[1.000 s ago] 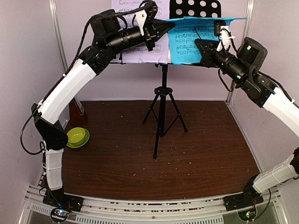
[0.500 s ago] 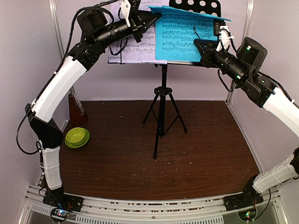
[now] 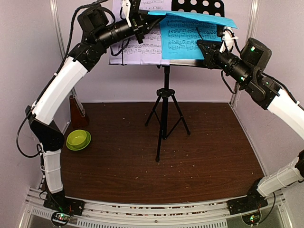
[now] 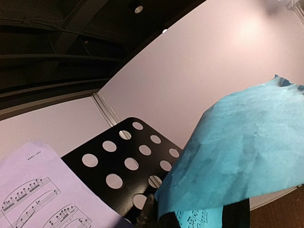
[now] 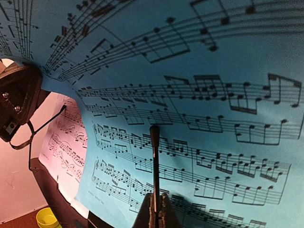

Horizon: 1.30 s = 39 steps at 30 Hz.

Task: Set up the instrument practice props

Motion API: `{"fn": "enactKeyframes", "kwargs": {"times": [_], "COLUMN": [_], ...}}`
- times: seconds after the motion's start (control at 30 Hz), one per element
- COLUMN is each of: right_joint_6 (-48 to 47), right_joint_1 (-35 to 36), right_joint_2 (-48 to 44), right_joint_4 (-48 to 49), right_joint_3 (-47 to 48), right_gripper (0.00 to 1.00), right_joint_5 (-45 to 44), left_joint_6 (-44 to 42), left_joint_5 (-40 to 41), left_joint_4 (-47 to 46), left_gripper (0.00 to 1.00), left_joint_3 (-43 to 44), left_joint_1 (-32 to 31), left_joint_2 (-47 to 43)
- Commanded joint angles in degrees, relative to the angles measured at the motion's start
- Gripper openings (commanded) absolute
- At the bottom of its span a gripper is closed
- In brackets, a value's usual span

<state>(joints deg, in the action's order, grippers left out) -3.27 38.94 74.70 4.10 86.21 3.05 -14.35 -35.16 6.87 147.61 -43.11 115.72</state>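
Pinching top-left corner of cyan music sheet (image 3: 185, 40): left gripper (image 3: 154, 20), jaws closed on it; right gripper (image 3: 203, 47) holding a thin dark stick in front of the sheet. Sheet top flops forward, on music stand (image 3: 199, 5), beside white music sheet (image 3: 140, 47).

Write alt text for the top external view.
A cyan music sheet, its top flopped forward, leans on a music stand beside a white music sheet, the left end effector at its top corner, the right end effector at its right side. A lime-green bowl sits on the table.
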Motion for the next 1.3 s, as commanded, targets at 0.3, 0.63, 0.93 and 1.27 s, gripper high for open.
{"fn": "enactKeyframes", "kwargs": {"times": [0.3,0.63,0.93,1.27], "right_joint_6": [-3.9,-5.2,-5.6,-6.2], "right_joint_1": [1.0,1.1,1.1,1.1], "right_joint_2": [-0.5,-0.6,-0.4,-0.5], "right_joint_4": [2.6,3.1,2.9,2.9], "right_joint_3": [-0.4,-1.4,-1.1,-1.2], "right_gripper": [0.0,0.0,0.0,0.03], "right_joint_5": [4.7,5.7,6.2,6.8], "left_joint_6": [7.3,10.1,10.3,9.6], "left_joint_5": [2.0,0.7,0.4,0.1], "left_joint_4": [-1.0,0.7,1.2,2.1], "left_gripper": [0.0,0.0,0.0,0.0], "left_joint_3": [0.7,1.1,1.0,1.0], "left_joint_1": [1.2,1.8,1.8,1.8], "left_joint_2": [-0.7,-0.2,0.7,1.2]}}
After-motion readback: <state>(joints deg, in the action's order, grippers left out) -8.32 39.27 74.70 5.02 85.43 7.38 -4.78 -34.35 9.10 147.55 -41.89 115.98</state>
